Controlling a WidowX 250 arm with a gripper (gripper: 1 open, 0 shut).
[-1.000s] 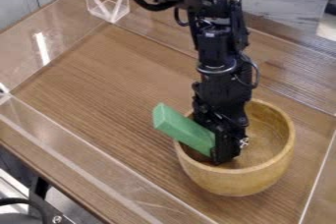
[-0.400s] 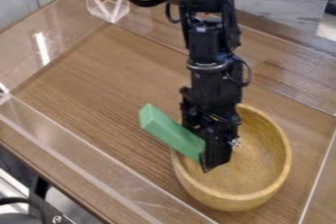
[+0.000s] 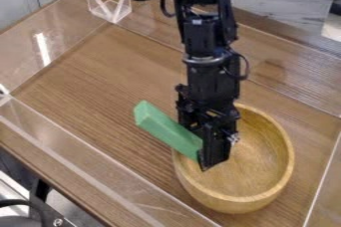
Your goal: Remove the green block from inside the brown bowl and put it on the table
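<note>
The green block [image 3: 160, 124] is a solid green bar held at a tilt, its upper end sticking out to the left past the rim of the brown bowl [image 3: 253, 193]. My gripper [image 3: 209, 151] points steeply down over the bowl's left side and is shut on the green block's lower end. The block's gripped end is hidden behind the black fingers [image 3: 217, 147]. The round light-brown bowl sits on the table [image 3: 120, 72] at the lower right, and its hollow holds nothing else that I can see.
Clear acrylic walls [image 3: 54, 42] run along the table's left and near edges. A clear bracket [image 3: 107, 7] stands at the far left corner. The black arm [image 3: 200, 32] rises from the bowl toward the top of the view.
The gripper has lifted with the green block and shifted slightly left. The block's free end now reaches farther out over the bowl's left rim.
</note>
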